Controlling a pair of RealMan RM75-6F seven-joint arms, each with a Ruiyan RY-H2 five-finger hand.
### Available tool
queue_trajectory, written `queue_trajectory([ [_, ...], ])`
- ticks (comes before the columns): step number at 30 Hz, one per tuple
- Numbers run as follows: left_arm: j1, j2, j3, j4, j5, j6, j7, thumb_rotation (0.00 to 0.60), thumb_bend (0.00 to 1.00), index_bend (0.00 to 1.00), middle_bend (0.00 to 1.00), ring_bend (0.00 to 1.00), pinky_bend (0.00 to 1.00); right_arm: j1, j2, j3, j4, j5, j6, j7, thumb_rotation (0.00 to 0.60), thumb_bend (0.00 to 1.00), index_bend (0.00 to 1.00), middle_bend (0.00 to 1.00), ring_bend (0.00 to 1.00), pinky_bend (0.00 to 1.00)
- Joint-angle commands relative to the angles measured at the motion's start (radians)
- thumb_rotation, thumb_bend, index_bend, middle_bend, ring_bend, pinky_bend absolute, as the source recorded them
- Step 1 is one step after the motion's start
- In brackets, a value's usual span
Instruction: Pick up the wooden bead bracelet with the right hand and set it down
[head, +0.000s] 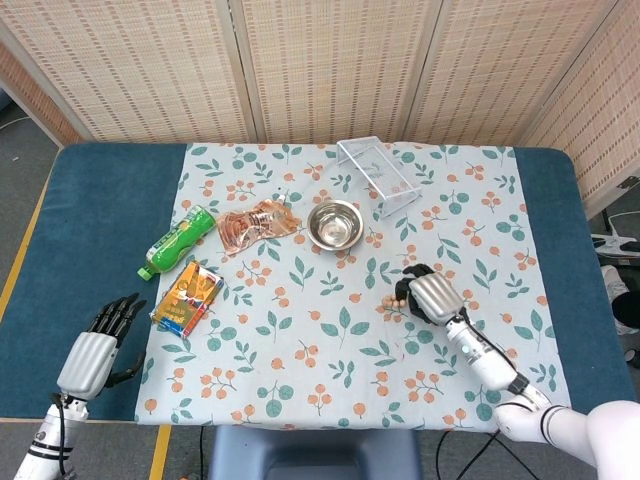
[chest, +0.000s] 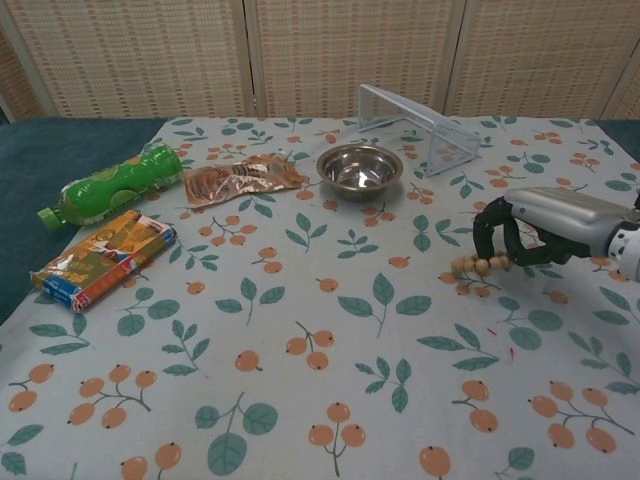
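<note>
The wooden bead bracelet (chest: 478, 266) shows as a short row of pale beads under my right hand's dark fingertips (chest: 489, 236), low against the floral cloth (chest: 300, 300). My right hand (chest: 545, 228) is turned back-up and its curled fingers still hold the bracelet. In the head view the right hand (head: 428, 296) is right of centre, with beads of the bracelet (head: 394, 303) peeking out at its left edge; the rest is hidden. My left hand (head: 98, 348) hovers at the front left over the blue table, fingers apart, holding nothing.
A steel bowl (chest: 360, 168) and a clear plastic box (chest: 415, 128) stand behind the right hand. At the left lie an orange packet (chest: 243, 178), a green bottle (chest: 110, 185) and a colourful flat pack (chest: 100, 258).
</note>
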Motion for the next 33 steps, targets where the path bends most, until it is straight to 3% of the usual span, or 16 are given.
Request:
queue_trajectory([
  [1,0.0,0.0,-0.001,0.0,0.001,0.002,0.0,0.6,0.45,0.0,0.0,0.0,0.11,-0.014,0.006,-0.026,-0.011,-0.024,-0.007,-0.005,0.6,1.0,0.53,0.5,0.2,0.19],
  [7,0.0,0.001,0.0,0.0,0.001,0.0,-0.003,0.6,0.45,0.0,0.0,0.0,0.11,-0.055,0.059,-0.054,-0.075,-0.063,0.044,-0.014,0.6,1.0,0.45,0.49,0.2,0.19],
  [10,-0.001,0.0,0.001,0.001,0.002,-0.001,-0.002,0.6,0.45,0.0,0.0,0.0,0.11,-0.072,0.083,-0.059,-0.099,-0.071,0.06,-0.044,0.6,0.92,0.37,0.45,0.19,0.19],
  [12,-0.001,0.0,0.002,0.0,0.003,-0.001,0.0,0.6,0.45,0.0,0.0,0.0,0.11,-0.086,0.096,-0.052,-0.117,-0.071,0.084,-0.067,0.6,0.81,0.32,0.42,0.17,0.19],
  [14,0.0,0.0,0.003,-0.001,0.003,-0.001,0.002,0.6,0.45,0.0,0.0,0.0,0.11,-0.097,0.111,-0.04,-0.144,-0.068,0.107,-0.084,0.593,0.55,0.21,0.33,0.12,0.16],
  [16,0.0,0.0,0.002,-0.002,0.002,-0.001,0.002,0.6,0.45,0.0,0.0,0.0,0.11,-0.104,0.128,-0.028,-0.173,-0.068,0.132,-0.11,0.581,0.4,0.15,0.27,0.07,0.13],
  [20,-0.001,-0.001,0.002,-0.001,0.0,-0.005,0.003,0.6,0.45,0.0,0.0,0.0,0.11,-0.107,0.191,-0.01,-0.272,-0.08,0.161,-0.186,0.572,0.24,0.03,0.16,0.0,0.05],
  [25,-0.001,0.002,-0.001,0.0,-0.002,-0.003,0.004,0.6,0.44,0.0,0.0,0.0,0.11,-0.135,0.293,-0.012,-0.43,-0.089,0.202,-0.412,0.567,0.21,0.0,0.01,0.0,0.0],
  [29,0.004,0.006,-0.01,0.001,-0.005,0.016,0.011,0.6,0.45,0.0,0.0,0.0,0.11,-0.249,0.351,-0.041,-0.596,-0.102,0.357,-0.66,0.557,0.2,0.0,0.0,0.0,0.0],
  [33,0.007,0.007,-0.012,0.005,-0.002,0.025,0.019,0.6,0.45,0.0,0.0,0.0,0.11,-0.339,0.358,-0.078,-0.658,-0.1,0.444,-0.779,0.562,0.2,0.0,0.0,0.0,0.0],
])
